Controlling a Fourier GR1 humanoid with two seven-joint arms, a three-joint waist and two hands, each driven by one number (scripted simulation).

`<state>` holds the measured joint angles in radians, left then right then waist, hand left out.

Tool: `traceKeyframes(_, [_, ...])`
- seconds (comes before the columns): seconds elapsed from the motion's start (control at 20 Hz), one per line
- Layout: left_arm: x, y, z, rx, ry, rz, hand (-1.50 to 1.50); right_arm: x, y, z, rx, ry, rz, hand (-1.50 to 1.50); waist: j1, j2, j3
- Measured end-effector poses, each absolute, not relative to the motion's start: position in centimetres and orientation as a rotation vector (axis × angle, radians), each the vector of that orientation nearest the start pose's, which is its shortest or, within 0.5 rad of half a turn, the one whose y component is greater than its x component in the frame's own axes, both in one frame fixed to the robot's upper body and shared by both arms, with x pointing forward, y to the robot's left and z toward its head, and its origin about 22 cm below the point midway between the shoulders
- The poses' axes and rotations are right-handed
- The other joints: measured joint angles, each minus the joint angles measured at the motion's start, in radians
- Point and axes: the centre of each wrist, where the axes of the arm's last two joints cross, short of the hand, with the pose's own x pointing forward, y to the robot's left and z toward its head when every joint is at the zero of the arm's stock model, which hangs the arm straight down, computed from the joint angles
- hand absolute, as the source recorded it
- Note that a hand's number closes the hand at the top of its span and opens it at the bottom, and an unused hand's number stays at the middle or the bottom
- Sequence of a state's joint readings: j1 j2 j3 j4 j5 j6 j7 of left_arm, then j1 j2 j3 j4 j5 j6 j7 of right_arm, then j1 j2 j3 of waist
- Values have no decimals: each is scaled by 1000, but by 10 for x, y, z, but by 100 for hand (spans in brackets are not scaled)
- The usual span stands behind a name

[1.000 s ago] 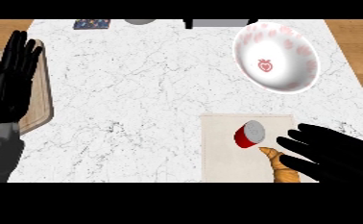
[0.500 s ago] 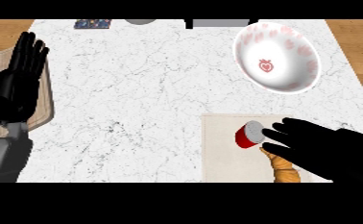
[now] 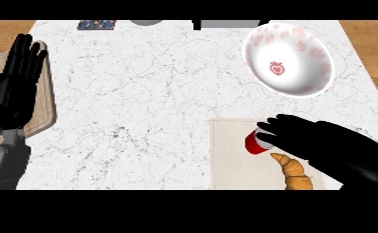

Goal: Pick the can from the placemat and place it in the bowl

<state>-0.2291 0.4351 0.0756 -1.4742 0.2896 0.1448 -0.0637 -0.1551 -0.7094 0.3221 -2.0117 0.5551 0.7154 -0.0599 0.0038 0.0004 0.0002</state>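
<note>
Right hand (image 3: pixel 325 139) low at right, fingers curling leftward, left hand (image 3: pixel 21 79) open, fingers up, at left edge

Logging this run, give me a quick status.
Right hand at red can on placemat, fingers over it. Left hand open, resting. Bowl empty; croissant beside can.

Small red cylindrical can (image 3: pixel 255 143), partly hidden, stands on the pale beige rectangular placemat (image 3: pixel 232 157) at the worktop's front edge. White round bowl with red strawberry print (image 3: pixel 289 59) sits near the right rear corner.
</note>
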Motion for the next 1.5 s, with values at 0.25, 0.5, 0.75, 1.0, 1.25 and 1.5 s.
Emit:
traceKeyframes(0.25, [300,324,80,237,-1789,29,0,242,-248,127,-281,-1337,1838,-150,-1,0,0])
traceKeyframes(0.5, [301,327,82,231,-1788,28,0,255,-243,107,-249,-1370,1839,-150,-1,0,0])
traceKeyframes(0.75, [301,330,85,237,-1787,27,0,256,-236,90,-221,-1390,1852,-150,-2,0,0])
traceKeyframes(1.0, [298,327,80,243,-1787,33,0,263,-231,85,-231,-1372,1870,-150,-2,0,0])
traceKeyframes(1.25, [294,327,78,235,-1787,35,0,266,-226,64,-235,-1350,1882,-150,-2,0,0])
traceKeyframes(1.5, [293,324,84,242,-1788,28,0,264,-225,51,-249,-1339,1881,-150,-3,-2,-1])
